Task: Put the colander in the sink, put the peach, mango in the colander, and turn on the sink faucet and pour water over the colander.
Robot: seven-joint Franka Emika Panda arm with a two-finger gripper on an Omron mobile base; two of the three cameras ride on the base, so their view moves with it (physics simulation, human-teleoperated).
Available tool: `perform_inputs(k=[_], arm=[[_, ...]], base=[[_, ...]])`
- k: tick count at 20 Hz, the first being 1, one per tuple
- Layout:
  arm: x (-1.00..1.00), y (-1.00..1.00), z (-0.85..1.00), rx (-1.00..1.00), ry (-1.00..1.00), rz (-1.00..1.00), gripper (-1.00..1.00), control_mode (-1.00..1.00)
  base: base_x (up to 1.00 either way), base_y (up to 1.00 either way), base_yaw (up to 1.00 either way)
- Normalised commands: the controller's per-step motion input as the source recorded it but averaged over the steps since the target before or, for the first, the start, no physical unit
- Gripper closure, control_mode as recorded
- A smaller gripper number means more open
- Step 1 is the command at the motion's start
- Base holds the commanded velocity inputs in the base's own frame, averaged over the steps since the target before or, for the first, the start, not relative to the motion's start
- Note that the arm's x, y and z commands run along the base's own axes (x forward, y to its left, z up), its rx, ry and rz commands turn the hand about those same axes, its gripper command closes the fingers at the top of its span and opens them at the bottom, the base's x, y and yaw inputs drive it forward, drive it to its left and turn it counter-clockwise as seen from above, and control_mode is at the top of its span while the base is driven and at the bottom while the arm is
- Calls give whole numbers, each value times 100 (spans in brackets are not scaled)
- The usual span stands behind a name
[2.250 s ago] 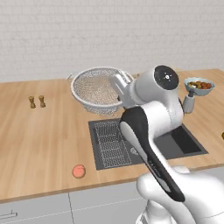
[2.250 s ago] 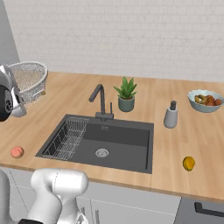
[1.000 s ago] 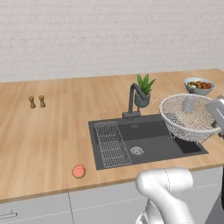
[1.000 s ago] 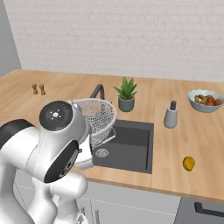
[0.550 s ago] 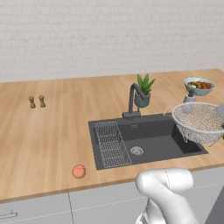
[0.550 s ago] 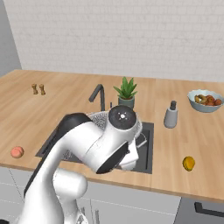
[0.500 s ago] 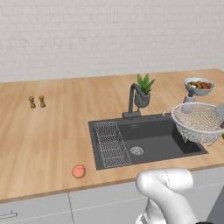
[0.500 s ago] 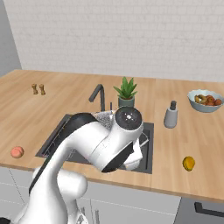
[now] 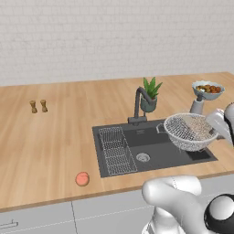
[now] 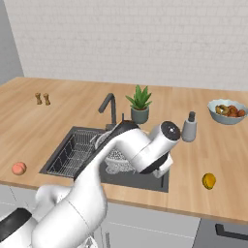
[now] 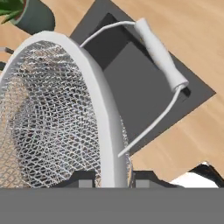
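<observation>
The silver wire-mesh colander (image 9: pixel 188 131) hangs just above the right half of the dark sink (image 9: pixel 151 155), tilted slightly. My gripper (image 9: pixel 213 132) is shut on its right rim. In the hand view the colander rim (image 11: pixel 105 127) runs down between my fingertips, with its side handle (image 11: pixel 159 52) over the basin (image 11: pixel 140 92). The pinkish peach (image 9: pixel 82 178) lies on the counter in front of the sink's left corner. The yellow-orange mango (image 10: pixel 209 180) rests on the counter right of the sink. The gooseneck faucet (image 9: pixel 139 104) stands behind the basin. My arm hides most of the colander (image 10: pixel 117 158) in the right base view.
A wire grid rack (image 9: pixel 115 148) fills the sink's left side. A potted plant (image 9: pixel 150 94) stands beside the faucet. A soap dispenser (image 10: pixel 188 127) and a grey fruit bowl (image 10: pixel 227 111) sit at the back right. Two small shakers (image 9: pixel 38 106) stand far left.
The arm carried the colander from the back-left counter round to the sink's right side. In the last half second it has shifted left and lower over the basin.
</observation>
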Motion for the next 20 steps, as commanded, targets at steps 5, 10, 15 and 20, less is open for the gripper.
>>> perform_inputs(k=[5,10,15,20], arm=[[86,-30,-65,1,6,22,100,-100],[84,-7,-62,11,-3,11,100,-100],[77,5,-62,13,-3,1,100,-100],[64,16,-56,2,0,0,100,-100]], base=[[0,0,0],[0,0,0],[0,0,0],[0,0,0]])
